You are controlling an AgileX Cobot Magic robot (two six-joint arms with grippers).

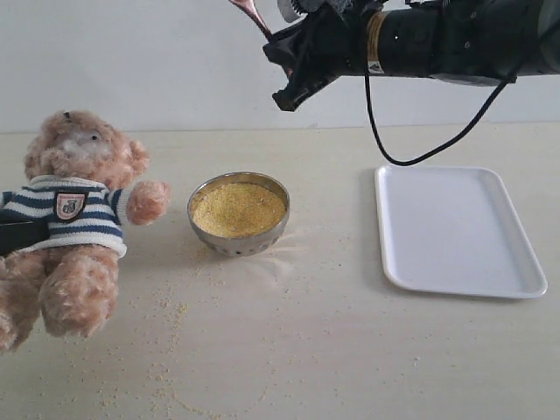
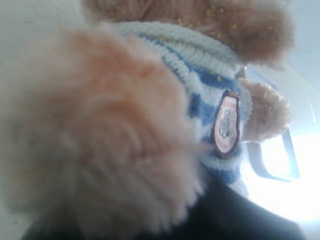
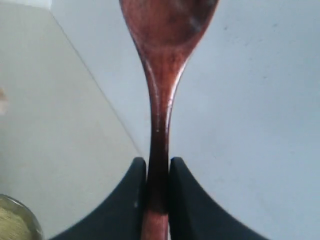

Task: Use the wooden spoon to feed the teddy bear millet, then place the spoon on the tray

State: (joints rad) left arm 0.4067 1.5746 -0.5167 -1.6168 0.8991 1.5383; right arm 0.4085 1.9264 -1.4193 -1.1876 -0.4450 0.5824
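The teddy bear (image 1: 74, 219) sits propped at the table's left, facing the room. My left gripper (image 1: 22, 234) grips its side over the striped sweater. In the left wrist view fur and the badge (image 2: 226, 125) fill the frame over one dark finger (image 2: 235, 215). The metal bowl heaped with millet (image 1: 238, 210) stands mid-table. High above it, my right gripper (image 1: 273, 44) is shut on the wooden spoon (image 1: 251, 12), which points up and left. Its fingers clamp the slim handle (image 3: 159, 150). The spoon's bowl is cut off by the frame edge. The white tray (image 1: 455, 229) lies empty at the right.
Stray yellow grains (image 1: 171, 324) are scattered over the table in front of the bear and the bowl. A black cable (image 1: 411, 157) loops down from the right arm above the tray's far edge. A pale wall runs behind the table.
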